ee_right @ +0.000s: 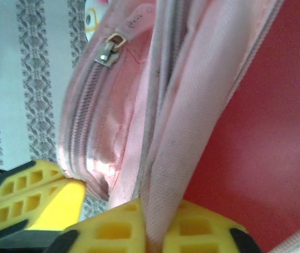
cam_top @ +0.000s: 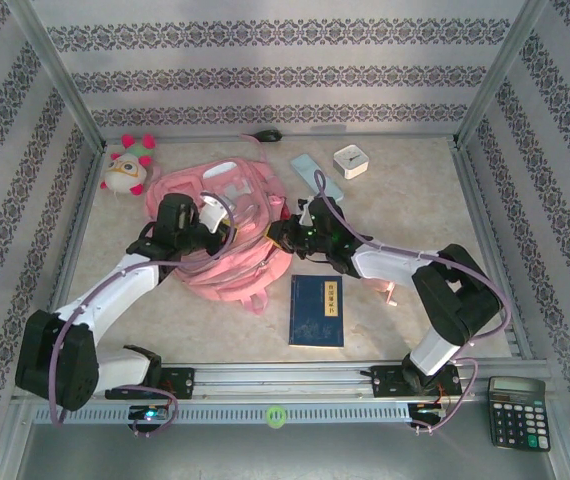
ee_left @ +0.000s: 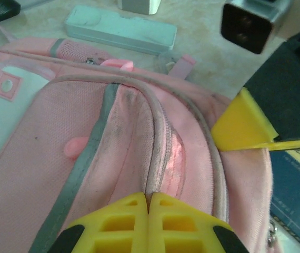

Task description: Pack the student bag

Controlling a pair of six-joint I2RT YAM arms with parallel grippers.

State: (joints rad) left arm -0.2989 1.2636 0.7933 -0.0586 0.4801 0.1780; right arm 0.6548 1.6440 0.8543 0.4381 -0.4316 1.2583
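The student bag (cam_top: 227,262), a big pink backpack, lies in the middle of the table between both arms. My left gripper (cam_top: 231,233) is on its top, shut on the zip edge of the bag (ee_left: 134,137); the seam runs straight into the closed yellow fingers (ee_left: 123,219). My right gripper (cam_top: 279,236) meets the bag from the right, shut on a fold of pink fabric (ee_right: 192,132) at the opening, with the red lining (ee_right: 271,137) beside it. A metal zipper pull (ee_right: 108,51) hangs above. The left gripper's yellow finger (ee_right: 31,195) is close by.
A blue book (cam_top: 317,310) lies in front of the bag. A pale blue pencil case (cam_top: 316,176) and a white cube (cam_top: 350,162) sit behind it. A plush toy (cam_top: 128,166) is at the back left, a calculator (cam_top: 517,411) off the front right.
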